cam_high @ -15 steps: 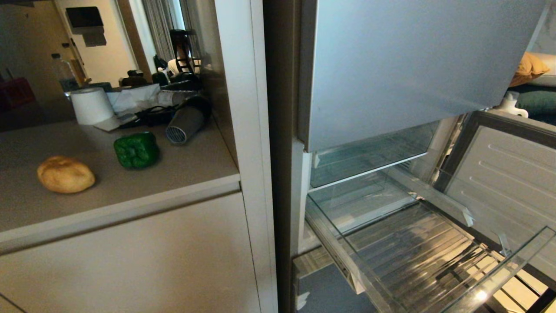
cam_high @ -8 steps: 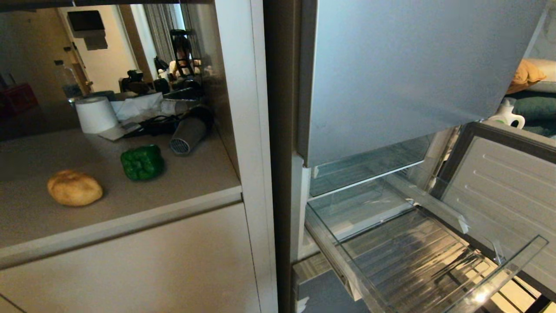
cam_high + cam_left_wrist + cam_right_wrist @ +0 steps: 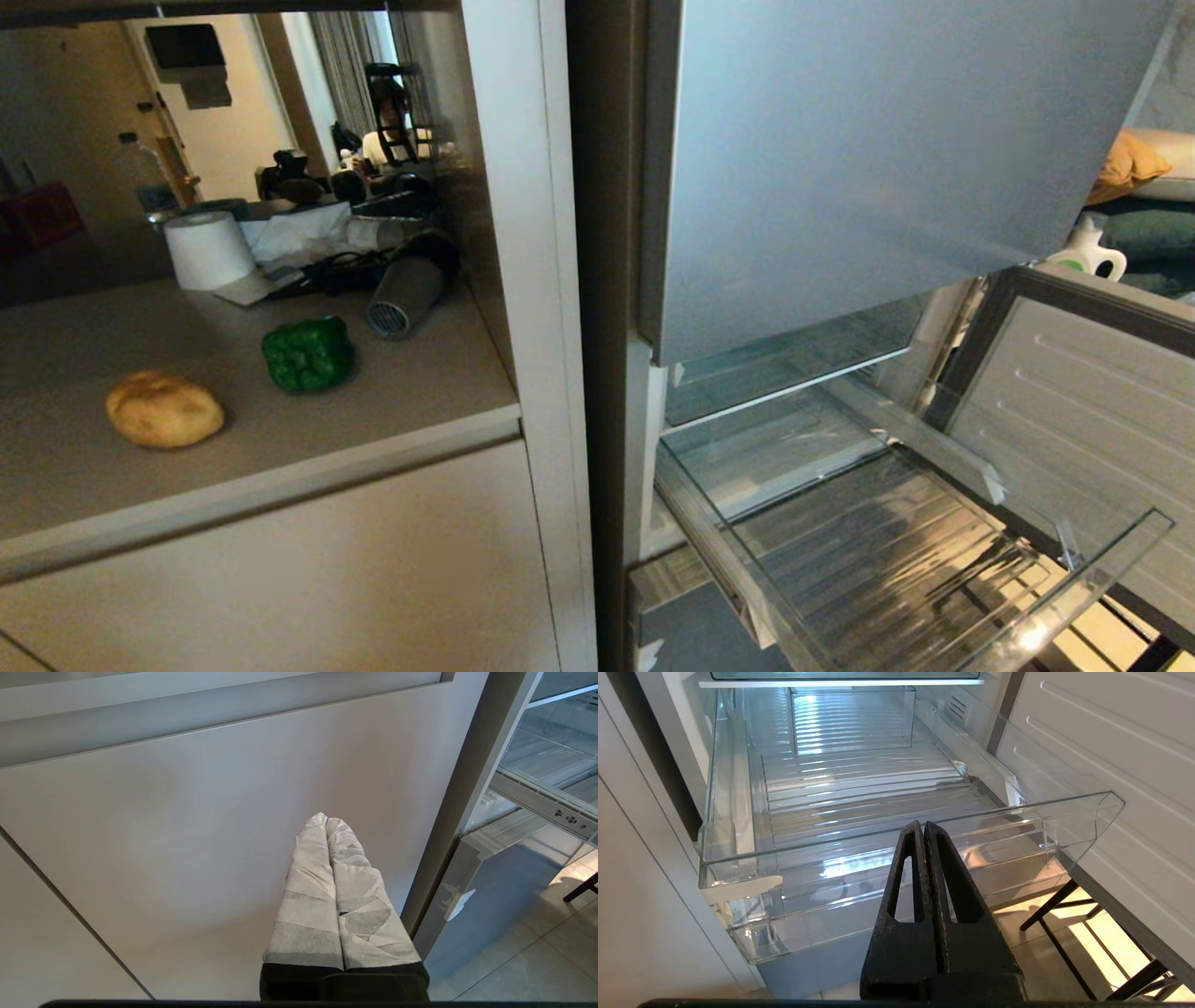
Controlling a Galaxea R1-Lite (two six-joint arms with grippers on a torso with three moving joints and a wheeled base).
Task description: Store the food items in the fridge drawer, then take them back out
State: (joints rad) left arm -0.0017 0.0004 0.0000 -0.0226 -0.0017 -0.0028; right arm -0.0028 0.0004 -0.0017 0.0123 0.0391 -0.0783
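A tan potato [image 3: 164, 422] and a dark-green bell pepper [image 3: 307, 354] lie on the beige counter [image 3: 392, 392] left of the fridge. The clear fridge drawer [image 3: 1102, 579] [image 3: 901, 844] stands pulled out at lower right, with nothing on its ribbed floor. Neither arm shows in the head view. My left gripper [image 3: 326, 819], its fingers wrapped in white, is shut and empty in front of the cabinet face below the counter. My right gripper [image 3: 923, 825], black, is shut and empty just before the drawer's front wall.
A paper roll [image 3: 207, 250], a grey hair dryer [image 3: 403, 291], cables and clutter sit at the counter's back. The silver fridge door [image 3: 887, 159] hangs above the drawer; the open lower door [image 3: 1083, 411] flanks it on the right. A black chair leg [image 3: 1052, 903] stands on the tiled floor.
The whole head view has shifted: counter, food and drawer all sit lower in the picture than a second ago, so the camera moved. Potato and pepper keep their places on the counter.
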